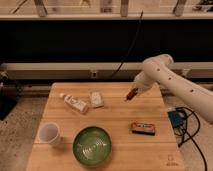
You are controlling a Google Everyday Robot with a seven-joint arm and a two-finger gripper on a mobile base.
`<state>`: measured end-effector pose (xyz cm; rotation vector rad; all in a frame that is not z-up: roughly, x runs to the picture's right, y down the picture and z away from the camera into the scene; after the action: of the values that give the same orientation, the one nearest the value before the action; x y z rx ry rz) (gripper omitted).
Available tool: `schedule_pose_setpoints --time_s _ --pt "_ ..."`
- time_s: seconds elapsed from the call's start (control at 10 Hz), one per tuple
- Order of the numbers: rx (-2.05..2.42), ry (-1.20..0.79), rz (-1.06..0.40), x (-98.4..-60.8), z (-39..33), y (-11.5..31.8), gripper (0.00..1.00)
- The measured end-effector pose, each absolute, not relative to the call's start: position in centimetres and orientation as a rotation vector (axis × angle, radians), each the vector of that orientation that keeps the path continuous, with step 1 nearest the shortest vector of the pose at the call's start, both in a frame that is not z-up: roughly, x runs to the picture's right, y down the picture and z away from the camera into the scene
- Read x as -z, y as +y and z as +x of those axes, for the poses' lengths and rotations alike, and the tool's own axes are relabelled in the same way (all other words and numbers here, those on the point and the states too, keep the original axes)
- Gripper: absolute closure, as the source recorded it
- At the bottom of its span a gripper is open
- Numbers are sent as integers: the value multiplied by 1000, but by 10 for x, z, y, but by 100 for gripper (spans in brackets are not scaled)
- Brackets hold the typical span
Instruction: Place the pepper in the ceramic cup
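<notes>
1. Camera view showed a big wooden table (150,107). It was flat and pale brown, with square corners.
2. The robot's white arm (172,82) was smooth and round like a pipe. It reached in from the right, over the far part of the table.
3. A wide green bowl (92,146) sat near the front edge. It was round and shiny, with pale marks inside.
4. The ceramic cup (50,133) stood upright just left of the bowl. It was small, white, round and smooth, and its open top looked empty.
5. An orange-brown box (143,128) lay flat on the right side of the table. It was a small block with straight edges.
6. A pale bottle (75,103) lay on its side in the far left part, with a small white packet (96,99) just beside it.
7. The gripper (133,92) was at the end of the arm, above the far right part of the table. It was pinched in narrow, holding the pepper.
8. The pepper (129,96) was the smallest thing. It was slim and red, and it hung slanted with its lower end pointing down and left.
   - The cup was well apart from it, toward the front left corner.
   - I think the next move needed a long carry to the left and front, near the bowl.
   - The pepper looked thin enough to drop in end first.
</notes>
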<state>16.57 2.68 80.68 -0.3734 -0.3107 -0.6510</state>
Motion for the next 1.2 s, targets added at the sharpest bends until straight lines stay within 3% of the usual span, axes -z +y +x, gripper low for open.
schedule_pose_setpoints --time_s 0.6,1.2 --pt "781 -362 -400 -734 66 94 100" --pt "903 -435 -410 -690 -47 124 100"
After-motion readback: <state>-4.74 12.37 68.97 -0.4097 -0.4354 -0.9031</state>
